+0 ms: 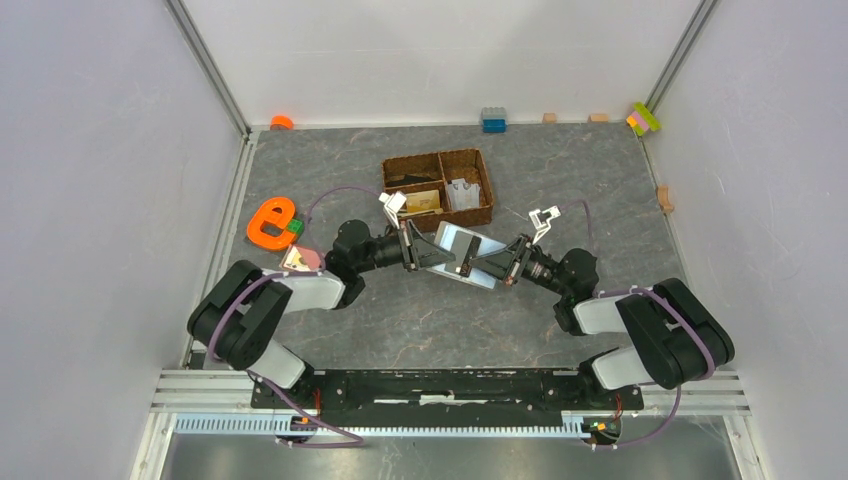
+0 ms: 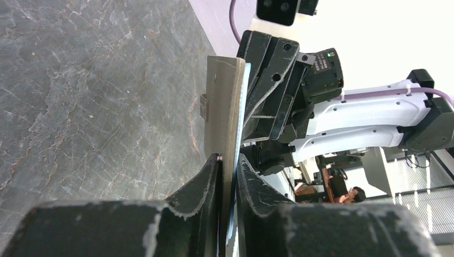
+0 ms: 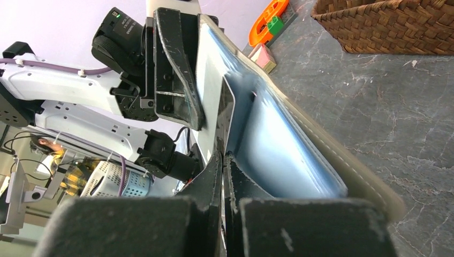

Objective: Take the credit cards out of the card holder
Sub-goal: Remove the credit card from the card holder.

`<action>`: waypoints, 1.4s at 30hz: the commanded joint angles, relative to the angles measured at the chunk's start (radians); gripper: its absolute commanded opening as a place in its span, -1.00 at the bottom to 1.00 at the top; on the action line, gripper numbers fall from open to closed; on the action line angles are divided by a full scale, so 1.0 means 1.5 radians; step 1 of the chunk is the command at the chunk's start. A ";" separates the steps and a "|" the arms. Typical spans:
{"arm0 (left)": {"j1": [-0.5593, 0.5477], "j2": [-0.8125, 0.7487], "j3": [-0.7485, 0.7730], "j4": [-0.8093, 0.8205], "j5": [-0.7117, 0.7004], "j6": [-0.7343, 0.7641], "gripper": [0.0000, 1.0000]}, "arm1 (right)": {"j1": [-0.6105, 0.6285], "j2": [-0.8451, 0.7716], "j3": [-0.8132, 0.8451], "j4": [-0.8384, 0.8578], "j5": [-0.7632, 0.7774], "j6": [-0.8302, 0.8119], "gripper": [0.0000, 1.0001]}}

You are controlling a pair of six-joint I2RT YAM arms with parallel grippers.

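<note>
**Holder (image 2: pixel 222 107) held up at one end**

The left gripper (image 2: pixel 228 160) is clamped on the holder's grey edge, off the table (image 1: pixel 400 320), near the basket (image 1: pixel 487 190). The right gripper (image 3: pixel 222 158) has its fingers pressed together at the blue inner face. What they pinch is a card.

card holder (image 2: pixel 222 107) lower end in frame

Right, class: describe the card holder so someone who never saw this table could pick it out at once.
Start from the brown woven basket on the table. On its near side, the card holder sits between the left end effector and right end effector. It is the only flat grey-olive case, opened on light-blue inside faces.
</note>
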 commanded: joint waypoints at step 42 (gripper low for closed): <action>-0.020 -0.016 0.013 0.074 0.025 -0.002 -0.95 | 0.001 0.040 -0.004 0.127 -0.028 0.040 -0.70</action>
